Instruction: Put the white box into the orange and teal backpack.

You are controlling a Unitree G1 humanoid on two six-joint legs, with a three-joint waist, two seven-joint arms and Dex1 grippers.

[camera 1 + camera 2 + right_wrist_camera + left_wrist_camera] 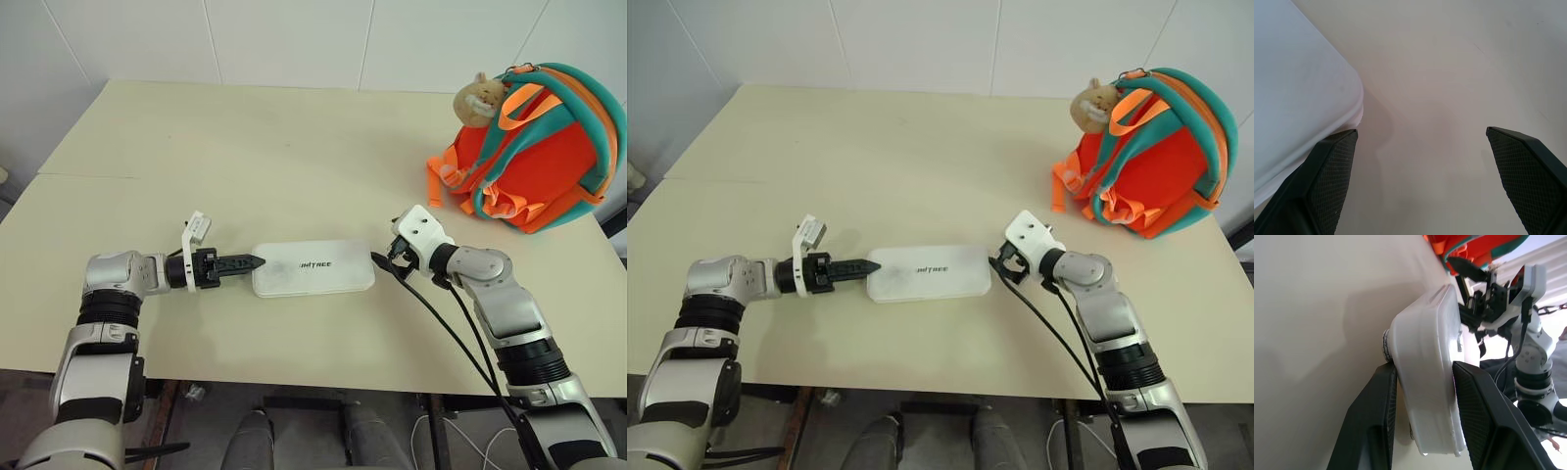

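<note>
The white box (313, 267) is laid flat on the cream table (245, 157), near the table's front edge, with small dark lettering seen on its top. All places below are given rel. to this box.

The left gripper (257, 261) is placed at the box's left short end. In the left wrist view its two black fingers (1376, 421) are closed on that end, one pad on each flat face, so the end is clamped between them; the gap is narrow, only as wide as the box is thick.

The right gripper (380, 261) is placed at the box's right short end. Its jaws are spread wide; in the right wrist view the box corner is seen just beside one finger (1332, 171), while the other finger is well apart, and nothing is held. If the finger touches the box cannot be told.

The orange and teal backpack (534, 157) is stood well apart from the box, behind and to the right, near the table's far right corner. A tan plush toy (478, 98) is attached at its upper left side.
</note>
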